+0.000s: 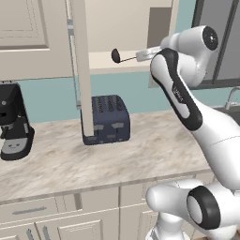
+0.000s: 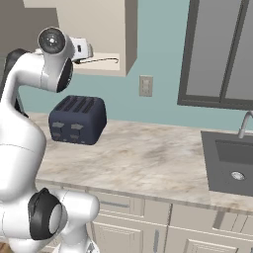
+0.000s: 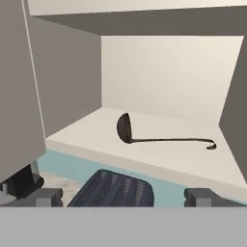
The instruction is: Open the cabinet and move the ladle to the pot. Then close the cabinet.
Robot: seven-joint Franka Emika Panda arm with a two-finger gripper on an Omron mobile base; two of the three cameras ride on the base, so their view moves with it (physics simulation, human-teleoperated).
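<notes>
Marbled beige counter (image 1: 140, 150) runs across the lower half of both base views, with a teal wall behind it. On it, left of centre in the left base view, stands a dark blue toaster (image 1: 107, 119), and at the far left edge a black coffee machine (image 1: 13, 123). At the right edge of the right base view a dark sink (image 2: 232, 163) is set into the counter, with a grey-framed window (image 2: 222, 52) above it.

Up at the top of the left base view my cabinet (image 1: 122, 28) is open: its door (image 1: 82, 65) is swung out toward me and I see it edge-on, a tall beige strip running from the top of the frame to just in front of the toaster.

Inside, the ladle (image 3: 126, 128) lies on the plain shelf (image 3: 169, 154). In the hand view it sits just right of centre, round bowl to the left and tipped up, thin handle stretching right to a hooked end. In the left base view its bowl shows as a dark spot at upper centre, on the shelf's front part.

My tool (image 3: 124, 197) is at the bottom of the hand view, its two dark tips spread wide apart with nothing between them. It sits outside the cabinet opening, short of the shelf edge, with the toaster top visible below it.
</notes>
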